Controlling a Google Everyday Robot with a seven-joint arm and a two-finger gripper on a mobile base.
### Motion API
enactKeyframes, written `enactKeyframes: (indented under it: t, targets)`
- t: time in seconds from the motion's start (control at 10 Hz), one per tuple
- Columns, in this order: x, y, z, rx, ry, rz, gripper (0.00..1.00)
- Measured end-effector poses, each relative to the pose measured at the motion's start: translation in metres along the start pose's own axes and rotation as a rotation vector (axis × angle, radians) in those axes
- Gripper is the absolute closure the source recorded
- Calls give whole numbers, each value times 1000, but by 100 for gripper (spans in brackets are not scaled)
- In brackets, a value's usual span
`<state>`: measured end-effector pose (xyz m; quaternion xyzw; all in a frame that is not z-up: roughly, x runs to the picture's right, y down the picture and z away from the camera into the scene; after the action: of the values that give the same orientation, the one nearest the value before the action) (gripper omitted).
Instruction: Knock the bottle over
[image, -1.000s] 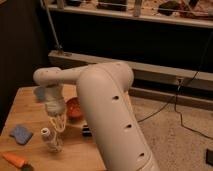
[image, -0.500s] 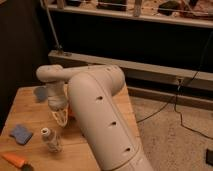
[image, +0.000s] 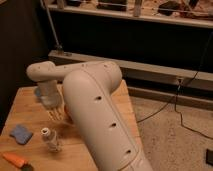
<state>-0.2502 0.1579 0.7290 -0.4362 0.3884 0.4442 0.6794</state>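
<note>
Bottle upright, gripper poised just behind it.
Little differs from half a second ago: the gripper (image: 56, 117) still hangs from the white arm (image: 95, 110) just above and beyond the bottle (image: 51, 141), not touching it, and the bottle has not shifted. Whether the jaws are apart or together cannot be told. The bottle stands upright near the front left of the wooden table (image: 25, 107). It is small and clear, with a white cap and a pale, whitish body. What it holds cannot be made out. A blue sponge (image: 21, 134) lies to its left, and an orange carrot (image: 14, 159) lies at the front edge.
</note>
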Motion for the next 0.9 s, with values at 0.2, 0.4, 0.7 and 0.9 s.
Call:
enactKeyframes:
  t: [0.2,0.4,0.7,0.9]
  targets:
    - [8,7,2,-9,4,-15,100]
    - [15,11,6,-5,6,-29,100]
    - [27,22,16,-7,10,-51,100]
    - [37,30,27,-22,19,-62,100]
